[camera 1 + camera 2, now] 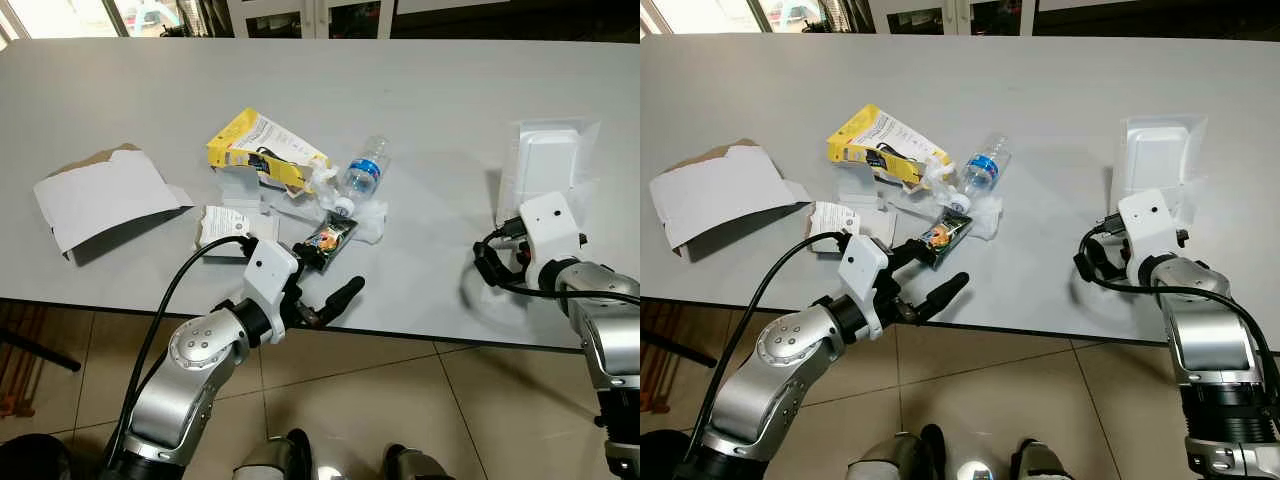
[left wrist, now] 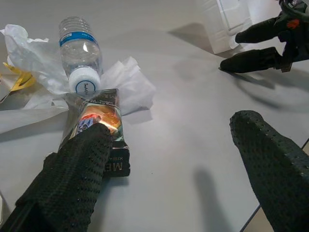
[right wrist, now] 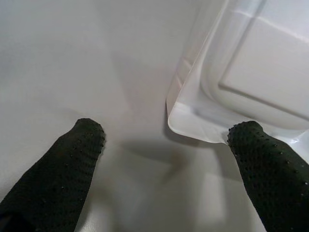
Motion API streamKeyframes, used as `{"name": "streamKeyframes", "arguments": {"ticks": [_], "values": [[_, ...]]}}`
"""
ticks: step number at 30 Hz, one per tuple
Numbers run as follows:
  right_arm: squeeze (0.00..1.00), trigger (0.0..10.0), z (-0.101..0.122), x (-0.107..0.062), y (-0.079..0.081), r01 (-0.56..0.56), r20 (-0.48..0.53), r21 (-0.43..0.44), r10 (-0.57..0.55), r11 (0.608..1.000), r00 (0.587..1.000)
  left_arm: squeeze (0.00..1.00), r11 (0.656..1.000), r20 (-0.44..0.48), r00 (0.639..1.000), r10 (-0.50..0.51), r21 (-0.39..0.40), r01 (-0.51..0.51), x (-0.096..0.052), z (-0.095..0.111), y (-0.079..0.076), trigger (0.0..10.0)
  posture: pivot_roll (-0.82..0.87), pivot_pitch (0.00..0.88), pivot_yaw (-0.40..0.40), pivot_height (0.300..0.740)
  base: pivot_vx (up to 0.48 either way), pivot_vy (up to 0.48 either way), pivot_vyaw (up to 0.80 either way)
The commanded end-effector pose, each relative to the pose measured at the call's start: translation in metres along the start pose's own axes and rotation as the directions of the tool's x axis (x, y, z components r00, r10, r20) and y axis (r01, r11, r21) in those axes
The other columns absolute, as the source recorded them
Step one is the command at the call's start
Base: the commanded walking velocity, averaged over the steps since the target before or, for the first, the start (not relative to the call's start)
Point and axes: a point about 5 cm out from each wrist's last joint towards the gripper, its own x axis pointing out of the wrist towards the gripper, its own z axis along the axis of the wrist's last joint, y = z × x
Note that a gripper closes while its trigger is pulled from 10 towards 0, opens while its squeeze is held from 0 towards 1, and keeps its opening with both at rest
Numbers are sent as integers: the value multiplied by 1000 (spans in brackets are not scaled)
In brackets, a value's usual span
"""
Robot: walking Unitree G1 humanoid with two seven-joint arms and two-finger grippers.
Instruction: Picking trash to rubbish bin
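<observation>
My left gripper (image 2: 174,159) hangs spread wide at the snack wrapper (image 2: 99,126), lower left in my wrist frame by the bottle cap; light, crinkly and slippery, best pinched across its near end, while my right gripper (image 3: 166,145) gapes at the flimsy plastic tray (image 3: 251,72).

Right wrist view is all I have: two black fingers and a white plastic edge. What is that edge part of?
Observer: A thin, translucent plastic tray, lying on the grey table ahead of the right claw.
Operator: And the left side?
Observer: The left claw is open, one finger resting on a dark printed snack wrapper.
Operator: Anything behind that wrapper?
Observer: A clear plastic water bottle lying on crumpled white tissue.
</observation>
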Motion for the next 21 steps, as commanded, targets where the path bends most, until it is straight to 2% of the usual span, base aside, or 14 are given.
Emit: {"name": "streamKeyframes", "arguments": {"ticks": [1, 5, 10, 13, 17, 20, 21], "values": [[373, 10000, -33, 6, 21, -95, -142, 37, 99, 995, 985, 0, 1000, -9, 1000, -2, 14, 2, 0, 0, -1, 10000, 3, 203, 92, 740, 0, 0, 0], [333, 10000, -30, 4, 23, -108, -132, 30, 111, 994, 985, 0, 1000, -8, 1000, -1, 13, 1, 0, 0, -2, 10000, 3, 203, 91, 740, 0, 0, 0], [267, 10000, -34, 1, 36, -153, -138, 27, 155, 988, 978, 0, 1000, -5, 1000, -2, 10, 2, 1, 0, -3, 10000, -1, 201, 89, 740, 0, 0, 0], [220, 10000, -38, -4, 53, -209, -143, 39, 213, 977, 967, 0, 1000, -3, 1000, -1, 9, 1, 2, 0, -3, 10000, -3, 197, 89, 740, 0, 0, 0], [208, 10000, -42, -6, 62, -236, -149, 54, 241, 970, 959, 0, 1000, -3, 1000, -1, 10, 1, 2, -1, -2, 10000, -6, 193, 89, 740, 0, 0, 0], [184, 10000, -44, -13, 85, -300, -147, 68, 307, 952, 940, 0, 1000, 0, 1000, -1, 12, 1, 3, 0, -2, 10000, -6, 193, 89, 740, 0, 0, 0], [145, 10000, -42, -14, 90, -314, -139, 73, 321, 947, 937, 0, 1000, 1, 1000, -1, 12, 1, 4, 0, -1, 10000, -6, 193, 89, 740, 0, 0, 0]]}}
